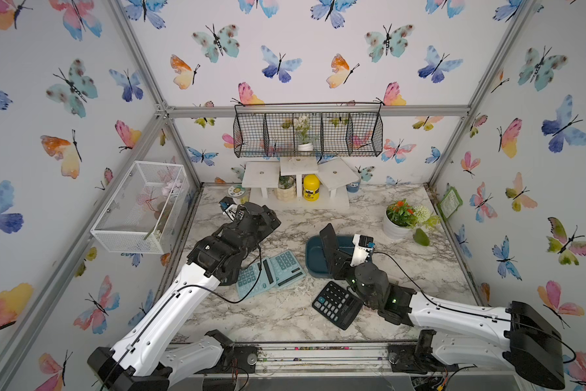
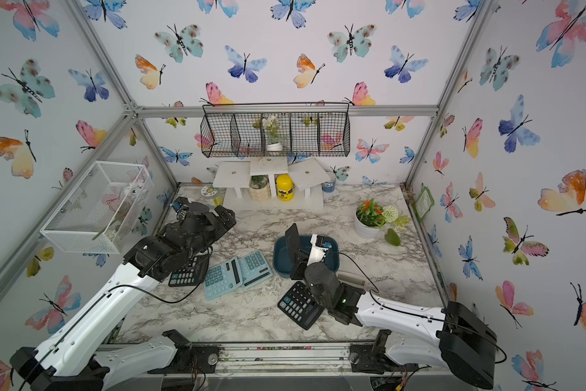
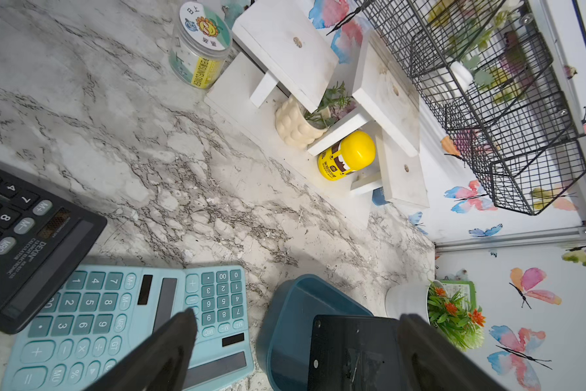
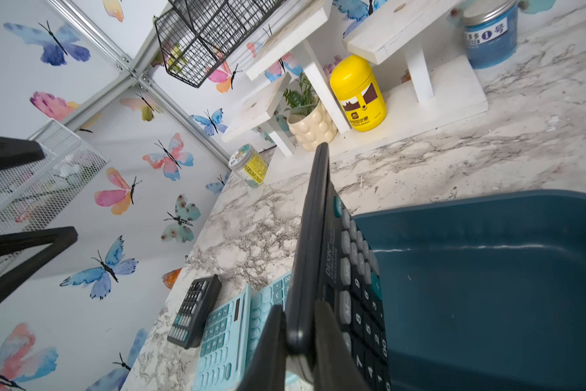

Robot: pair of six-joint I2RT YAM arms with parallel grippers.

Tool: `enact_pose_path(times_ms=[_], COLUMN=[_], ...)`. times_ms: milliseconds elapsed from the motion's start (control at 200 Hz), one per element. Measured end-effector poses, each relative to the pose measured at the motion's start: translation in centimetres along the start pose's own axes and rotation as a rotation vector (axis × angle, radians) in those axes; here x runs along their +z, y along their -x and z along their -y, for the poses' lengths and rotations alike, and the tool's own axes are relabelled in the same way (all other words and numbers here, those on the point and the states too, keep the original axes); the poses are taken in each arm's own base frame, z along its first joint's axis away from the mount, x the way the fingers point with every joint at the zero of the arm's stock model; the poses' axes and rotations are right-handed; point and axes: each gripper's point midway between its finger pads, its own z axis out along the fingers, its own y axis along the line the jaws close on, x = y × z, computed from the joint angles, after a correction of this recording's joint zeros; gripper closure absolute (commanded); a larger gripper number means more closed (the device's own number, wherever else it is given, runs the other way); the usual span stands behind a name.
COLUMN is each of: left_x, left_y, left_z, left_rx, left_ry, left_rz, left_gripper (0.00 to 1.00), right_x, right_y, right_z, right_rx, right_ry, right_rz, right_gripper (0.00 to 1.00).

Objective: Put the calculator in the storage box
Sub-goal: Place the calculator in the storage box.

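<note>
Calculator [image 4: 322,250], black, is gripped on edge in the right hand [image 4: 300,306] and is stood nearly upright over the left half of the storage box [image 1: 313,252], right of centre on the marble-patterned surface [image 1: 278,318].

Farthest left, the left hand [image 3: 298,316] is poised above the surface with its two sides spread wide and nothing between them. Below the left arm, a second black calculator [image 2: 187,275] is laid flat, partly covered by the arm in both top views. Just to its right, two light-blue calculators [image 1: 255,279] are laid side by side, touching, keys up.

Next is the dark teal storage box, seen as a shallow tub with rounded corners. The held calculator is clamped at one edge by the closed fingers [image 4: 267,352] of the right hand, one on its back and one on its keypad. The rest of its body extends away from the hand. Its keys are turned toward the box's interior and its back toward the light-blue calculators. Whether its lower edge touches the box cannot be told.

In front of the box, beside the right arm, a third black calculator [image 1: 337,304] is laid flat, keys up. Farther right, a white pot of orange flowers [image 1: 394,226] is stood near the back corner.
</note>
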Motion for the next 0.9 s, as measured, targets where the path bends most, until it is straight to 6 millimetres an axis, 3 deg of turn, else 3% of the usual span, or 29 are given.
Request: enact_pose_path(times_ms=[190, 481, 711, 766, 901], left_x=[-0.1, 0.7, 1.2, 1.3, 1.5], left_y=[0.2, -0.6, -0.9, -1.0, -1.2], left_z=[0.0, -0.8, -1.1, -1.3, -1.5], left_rx=[0.009, 0.027, 0.031, 0.034, 0.038], left_ry=[-0.013, 0.006, 0.009, 0.012, 0.016], left_rz=[0.019, 0.008, 0.006, 0.005, 0.002], left_gripper=[0.01, 0.01, 0.01, 0.01, 0.01], right_x=[0.6, 2.2, 3.1, 3.3, 3.6], right_y=[0.8, -1.3, -2.8, -3.3, -4.4], right_z=[-0.1, 2.8, 3.8, 4.0, 4.6], right_rx=[0.05, 0.139, 0.212, 0.224, 0.246], right_ry=[-0.01, -0.069, -0.079, -0.082, -0.089], right_rz=[0.041, 0.057, 0.052, 0.046, 0.019], right_gripper=[0.98, 0.97, 0.97, 0.9, 0.6])
